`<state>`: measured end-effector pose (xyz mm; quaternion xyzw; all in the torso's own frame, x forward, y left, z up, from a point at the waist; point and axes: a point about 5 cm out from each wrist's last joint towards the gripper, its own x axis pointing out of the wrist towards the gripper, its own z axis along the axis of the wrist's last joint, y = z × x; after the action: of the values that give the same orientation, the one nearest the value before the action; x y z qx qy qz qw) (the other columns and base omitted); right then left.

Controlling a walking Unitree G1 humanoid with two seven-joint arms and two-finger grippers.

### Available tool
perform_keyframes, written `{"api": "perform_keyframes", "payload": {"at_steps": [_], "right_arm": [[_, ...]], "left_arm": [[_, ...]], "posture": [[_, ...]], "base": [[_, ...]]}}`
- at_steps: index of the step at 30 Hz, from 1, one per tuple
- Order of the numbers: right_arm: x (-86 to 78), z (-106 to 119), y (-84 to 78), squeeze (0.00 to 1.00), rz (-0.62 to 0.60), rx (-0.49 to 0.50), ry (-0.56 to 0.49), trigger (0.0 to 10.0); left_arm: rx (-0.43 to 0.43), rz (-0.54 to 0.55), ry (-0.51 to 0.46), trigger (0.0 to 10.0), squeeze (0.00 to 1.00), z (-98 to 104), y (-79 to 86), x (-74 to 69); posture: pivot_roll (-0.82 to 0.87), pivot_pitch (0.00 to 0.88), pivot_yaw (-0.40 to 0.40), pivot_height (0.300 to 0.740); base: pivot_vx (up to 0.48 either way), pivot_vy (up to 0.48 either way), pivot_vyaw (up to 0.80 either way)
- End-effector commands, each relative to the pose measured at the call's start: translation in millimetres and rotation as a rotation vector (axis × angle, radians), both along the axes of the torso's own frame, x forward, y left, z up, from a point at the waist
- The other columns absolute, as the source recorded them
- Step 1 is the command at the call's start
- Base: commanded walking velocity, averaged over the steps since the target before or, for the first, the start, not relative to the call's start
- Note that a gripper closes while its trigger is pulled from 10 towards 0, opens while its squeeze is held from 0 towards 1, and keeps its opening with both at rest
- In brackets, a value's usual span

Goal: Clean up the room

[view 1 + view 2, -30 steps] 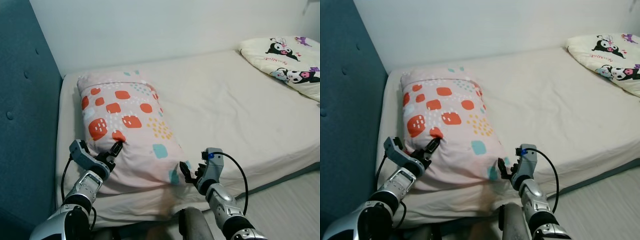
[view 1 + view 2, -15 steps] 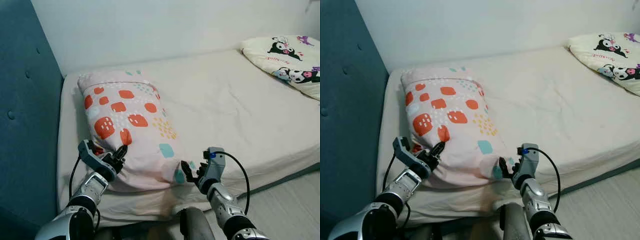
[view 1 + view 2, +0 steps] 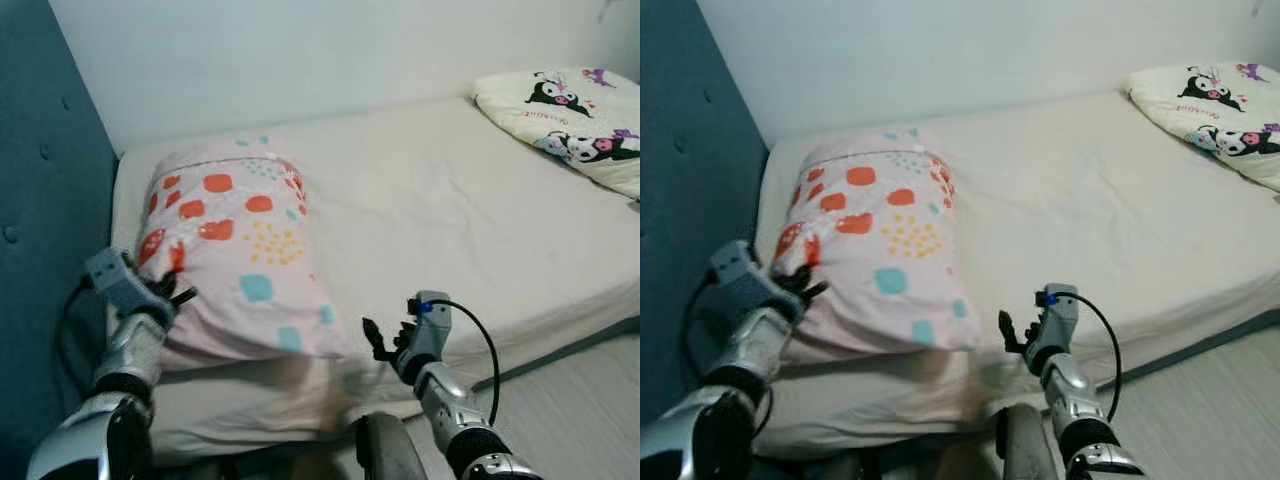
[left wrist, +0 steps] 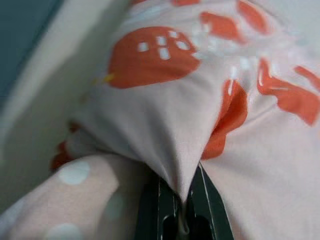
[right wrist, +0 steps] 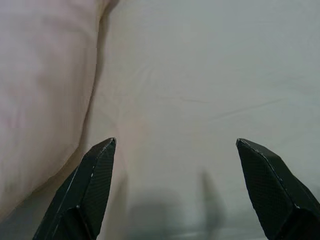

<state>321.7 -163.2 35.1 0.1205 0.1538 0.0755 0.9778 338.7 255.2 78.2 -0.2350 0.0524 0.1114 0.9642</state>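
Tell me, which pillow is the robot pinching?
The pink pillow with orange and teal patches, by the blue headboard. The left gripper is shut on a fold of its cover. The cartoon-print pillow lies untouched at the bed's far end.

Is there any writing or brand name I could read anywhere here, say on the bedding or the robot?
Cartoon pillow: a small line of lettering sits under the black-and-white characters, too small and blurred to read.
Patterned pillow: only coloured shapes and dots, no words.
Right gripper and left gripper: no legible label.
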Motion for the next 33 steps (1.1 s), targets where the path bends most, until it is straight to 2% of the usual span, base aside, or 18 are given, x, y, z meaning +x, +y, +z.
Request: {"api": "perform_keyframes", "payload": {"at_steps": [1,3,5,10,11,12,13,16,18,19,20,24,26,27,28,29,30,33], "right_arm": [[0.2,-0.3,1.4,0.00,-0.002,0.009,0.005,10.0],[0.6,-0.2,2.3,0.00,0.000,0.009,0.007,10.0],[1.0,-0.5,5.1,0.00,0.010,0.009,0.012,10.0],[1.0,-1.0,7.0,0.00,0.018,0.008,0.017,10.0],[0.6,-1.8,8.2,0.00,0.027,0.008,0.022,10.0],[0.6,-1.8,8.2,0.00,0.027,0.008,0.022,10.0],[0.5,-2.1,8.5,0.00,0.030,0.008,0.024,10.0],[0.5,-2.2,8.7,0.00,0.032,0.007,0.025,10.0],[0.9,-2.3,9.8,0.00,0.039,0.009,0.030,10.0],[0.9,-2.3,9.8,0.00,0.039,0.009,0.030,10.0],[2.1,-1.6,13.1,0.00,0.054,0.011,0.034,10.0],[3.4,-0.6,16.2,0.00,0.066,0.012,0.035,10.0],[4.7,0.7,19.4,0.00,0.080,0.012,0.034,10.0],[5.2,1.2,20.6,0.00,0.085,0.012,0.033,10.0],[5.2,1.2,20.6,0.00,0.085,0.012,0.033,10.0],[5.5,1.5,21.4,0.00,0.089,0.013,0.033,10.0],[5.5,1.5,21.4,0.00,0.089,0.013,0.033,10.0],[5.5,1.4,22.6,0.00,0.093,0.016,0.034,10.0]], "left_arm": [[0.031,0.032,-0.016,0.0,0.00,4.6,11.9,-2.7],[0.051,0.048,-0.001,0.0,0.00,1.2,17.1,-7.6],[0.114,0.130,0.037,0.0,0.00,-4.7,36.1,-24.9],[0.165,0.198,0.056,0.0,0.00,-5.9,50.0,-40.8],[0.199,0.250,0.058,0.0,0.00,-2.5,58.3,-61.5],[0.199,0.250,0.058,0.0,0.00,-2.5,58.3,-61.5],[0.215,0.276,0.053,0.0,0.00,2.5,60.8,-71.7],[0.232,0.302,0.043,0.0,0.00,9.4,63.0,-80.6],[0.297,0.386,-0.020,0.0,0.00,39.7,67.4,-96.8],[0.297,0.386,-0.020,0.0,0.00,39.7,67.4,-96.8],[0.374,0.447,-0.125,0.0,0.00,82.0,65.7,-107.1],[0.389,0.467,-0.162,0.0,0.00,100.0,61.9,-113.0],[0.397,0.457,-0.140,0.0,0.00,100.8,56.1,-121.3],[0.391,0.442,-0.100,0.0,0.00,92.9,52.3,-128.1],[0.391,0.442,-0.100,0.0,0.00,92.9,52.3,-128.1],[0.396,0.420,-0.034,0.0,0.00,81.2,48.1,-138.5],[0.396,0.420,-0.034,0.0,0.00,81.2,48.1,-138.5],[0.375,0.390,0.142,0.0,0.00,50.0,40.2,-165.5]], "posture": [[-0.12,0.109,0.008,0.595],[-0.12,0.110,0.008,0.595],[-0.10,0.112,0.007,0.595],[-0.09,0.114,0.005,0.595],[-0.07,0.118,0.004,0.595],[-0.07,0.118,0.004,0.595],[-0.06,0.121,0.002,0.595],[-0.06,0.122,0.001,0.595],[-0.03,0.127,-0.008,0.595],[-0.03,0.127,-0.008,0.595],[-0.01,0.130,-0.017,0.595],[-0.01,0.132,-0.021,0.595],[0.00,0.135,-0.022,0.595],[0.01,0.138,-0.022,0.595],[0.01,0.138,-0.022,0.595],[0.01,0.139,-0.020,0.595],[0.01,0.139,-0.020,0.595],[0.01,0.139,-0.014,0.595]], "base": [[0.000,0.000,0.00],[0.000,0.000,0.00],[0.000,0.000,0.00],[0.000,0.000,0.00],[0.000,0.000,0.00],[0.000,0.000,0.00],[0.000,0.000,0.00],[0.000,0.000,0.00],[0.000,0.000,0.00],[0.000,0.000,0.00],[0.000,0.000,0.00],[0.000,0.000,0.00],[0.000,0.000,0.00],[0.000,0.000,0.00],[0.000,0.000,0.00],[0.000,0.000,0.00],[0.000,0.000,0.00],[0.000,0.000,0.00]]}}
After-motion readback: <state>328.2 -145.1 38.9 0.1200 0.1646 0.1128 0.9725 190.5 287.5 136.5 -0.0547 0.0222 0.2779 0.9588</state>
